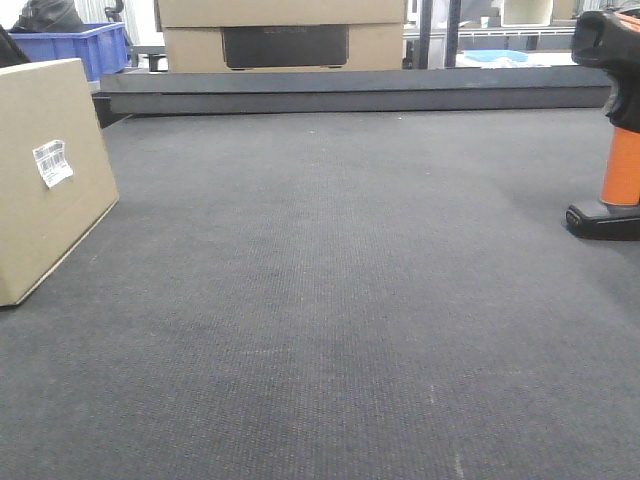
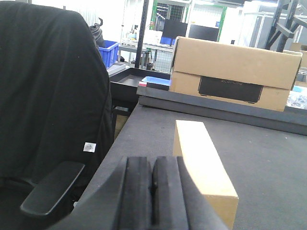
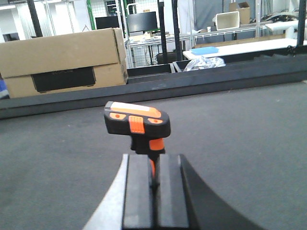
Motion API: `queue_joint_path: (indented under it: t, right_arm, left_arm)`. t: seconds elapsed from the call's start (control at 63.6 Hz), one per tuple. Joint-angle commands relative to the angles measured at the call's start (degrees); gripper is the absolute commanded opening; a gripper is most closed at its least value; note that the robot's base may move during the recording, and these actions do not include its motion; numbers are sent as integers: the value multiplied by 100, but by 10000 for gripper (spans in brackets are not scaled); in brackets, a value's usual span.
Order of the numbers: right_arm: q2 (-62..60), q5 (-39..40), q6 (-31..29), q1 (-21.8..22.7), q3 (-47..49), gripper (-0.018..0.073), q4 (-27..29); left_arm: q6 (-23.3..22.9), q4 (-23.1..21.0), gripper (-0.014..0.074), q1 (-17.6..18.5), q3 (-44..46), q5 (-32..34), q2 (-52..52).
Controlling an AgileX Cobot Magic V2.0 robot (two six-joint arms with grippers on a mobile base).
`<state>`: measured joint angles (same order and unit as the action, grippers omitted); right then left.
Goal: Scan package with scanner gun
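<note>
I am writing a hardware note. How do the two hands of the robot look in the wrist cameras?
Both the left hand and the right hand show two flat black rectangular pads on a black, curved body. No cables or markings are visible on either.

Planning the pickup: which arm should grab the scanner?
Right. Its pincer, shut, points straight at the upright scanner; the left pincer faces the package.

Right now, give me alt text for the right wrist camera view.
The scanner gun stands upright on the dark mat, just beyond the closed right end effector. Behind it, a large cardboard box with a dark panel sits at upper left.
</note>
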<state>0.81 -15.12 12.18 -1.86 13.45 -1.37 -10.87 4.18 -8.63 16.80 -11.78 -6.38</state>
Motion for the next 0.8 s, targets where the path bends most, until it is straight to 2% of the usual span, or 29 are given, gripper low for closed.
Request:
queue_joint_path:
  t: [0.0,0.031,0.063,0.079,0.236,0.441,0.535,0.787]
  right_arm:
    - [-81,212,-921,-36,-172,-162,414]
    - [-81,318,-1712,-65,-352,-162,749]
    - [-81,505,-2211,-121,-467,-162,856]
    - [-81,569,-2264,-150,-513,-162,843]
    - [-81,625,-2006,-188,-767,-162,255]
    - [-81,1613,-1671,-188,-1345,-162,244]
    - [-81,1512,-1416,-188,-1345,-162,230]
    - [-81,1557,-1416,-188,-1345,-162,230]
  left_arm:
    - [14,7,-98,-31,-4,78,37]
    - [14,7,-98,-31,-4,78,37]
    - [14,7,-98,-31,-4,78,37]
    - [14,7,-98,-31,-4,78,37]
    - [14,7,-98,-31,-4,78,37]
    - [14,7,-98,-31,-4,78,37]
    - [14,7,-98,-31,-4,78,37]
    - [14,7,-98,-31,-4,78,37]
